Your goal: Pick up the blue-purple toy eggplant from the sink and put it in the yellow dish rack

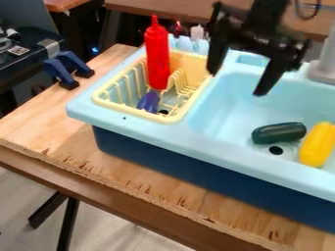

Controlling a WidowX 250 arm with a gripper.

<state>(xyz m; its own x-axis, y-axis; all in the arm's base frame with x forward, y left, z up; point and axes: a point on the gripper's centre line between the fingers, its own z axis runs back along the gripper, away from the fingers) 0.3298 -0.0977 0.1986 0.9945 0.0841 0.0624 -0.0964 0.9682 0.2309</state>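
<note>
One wide-spread gripper (pixel 237 81), one tall red bottle (pixel 157 56) nearby

The gripper hangs over the sink (pixel 226 159), its fingers set well apart with nothing between them. The red bottle stands nearly upright in the yellow dish rack (pixel 108 100), to the left in the view, with a purple toy (pixel 149 101) at its foot. Narrow and tall, the bottle could tip if a finger caught its upper part from the side. A low sweep there might snag the rack's prongs and drag the whole rack.

Down in the basin, a dark green toy (pixel 279 133) lies on its side just beside a yellow toy (pixel 318 144), near the drain hole (pixel 276 150). Both are rounded, so an off-centre squeeze would likely make either roll, perhaps into its neighbour. The basin wall and the grey tap (pixel 323 66) could also get in a finger's way.

The sink sits on a wooden board (pixel 39 117) with a rough, splintered front edge. Blue clamps (pixel 60 72) stand at its far left corner, near black equipment (pixel 25 61). Beyond is another table (pixel 147 7); below, dark legs (pixel 68 220) meet a pale floor (pixel 140 235).
</note>
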